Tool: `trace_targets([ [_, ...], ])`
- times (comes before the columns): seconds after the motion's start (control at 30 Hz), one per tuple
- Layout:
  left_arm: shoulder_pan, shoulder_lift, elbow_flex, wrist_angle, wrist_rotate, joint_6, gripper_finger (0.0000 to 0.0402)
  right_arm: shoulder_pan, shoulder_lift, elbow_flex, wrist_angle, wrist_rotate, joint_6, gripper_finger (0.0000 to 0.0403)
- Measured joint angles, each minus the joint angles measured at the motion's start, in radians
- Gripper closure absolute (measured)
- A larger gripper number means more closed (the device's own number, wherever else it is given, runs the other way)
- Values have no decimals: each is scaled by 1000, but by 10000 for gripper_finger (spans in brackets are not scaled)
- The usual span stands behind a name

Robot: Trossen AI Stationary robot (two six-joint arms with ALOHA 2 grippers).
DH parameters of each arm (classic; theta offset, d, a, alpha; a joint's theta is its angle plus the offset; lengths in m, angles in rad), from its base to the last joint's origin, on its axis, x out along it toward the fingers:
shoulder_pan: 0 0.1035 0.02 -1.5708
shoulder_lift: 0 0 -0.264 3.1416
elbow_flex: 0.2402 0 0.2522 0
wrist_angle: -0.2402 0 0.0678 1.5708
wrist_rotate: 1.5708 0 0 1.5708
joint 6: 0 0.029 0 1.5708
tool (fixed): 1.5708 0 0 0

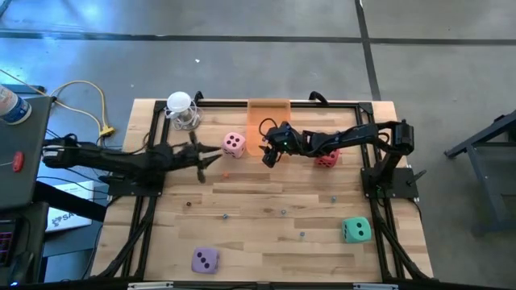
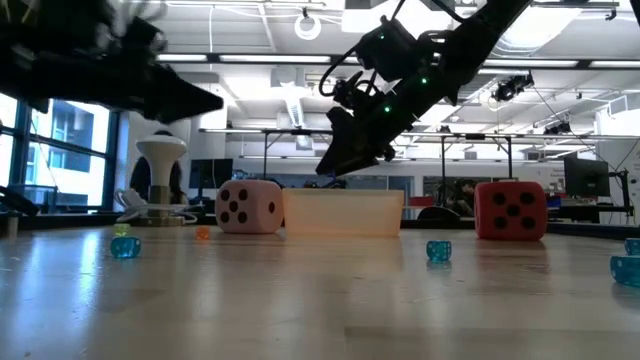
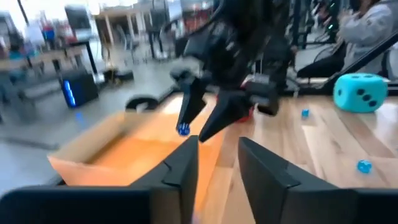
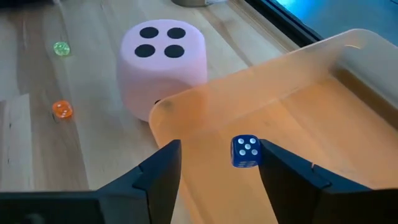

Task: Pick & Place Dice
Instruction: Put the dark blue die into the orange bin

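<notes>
Centre frame: right gripper (image 4: 214, 171) spread above tray (image 4: 323, 93), small blue die (image 4: 246, 151) between fingers; not yet dropped inside. Left gripper (image 3: 217, 165) open, moving.

Robotics lab (workbenches (image 2: 480, 140), monitors (image 2: 585, 178))

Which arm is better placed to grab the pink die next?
Probably left: the left gripper is open beside the pink die; the right gripper hangs over the orange tray with a blue die between its fingers.
</notes>
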Motion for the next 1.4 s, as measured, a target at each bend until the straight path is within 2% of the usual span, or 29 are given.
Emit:
trace_targets([
  [0.13,113,209,87,87,112,-21,258,17,0,0,0,5,-76,201],
  [0.27,202,410,199,241,215,-23,254,29,0,0,7,8,-110,201],
  [0.37,233,545,299,270,297,-16,254,32,0,0,29,38,-128,201],
  [0.43,240,625,354,268,283,13,254,30,0,0,47,41,-138,201],
  [0.6,256,775,457,267,161,96,254,23,0,0,61,40,-147,201],
  [0.7,262,812,489,268,150,104,254,16,0,0,60,30,-147,201],
  [0.9,269,838,520,267,249,109,254,1,0,0,60,29,-146,201],
  [1.4,303,887,538,256,256,89,254,-4,0,0,68,22,-143,201],
])
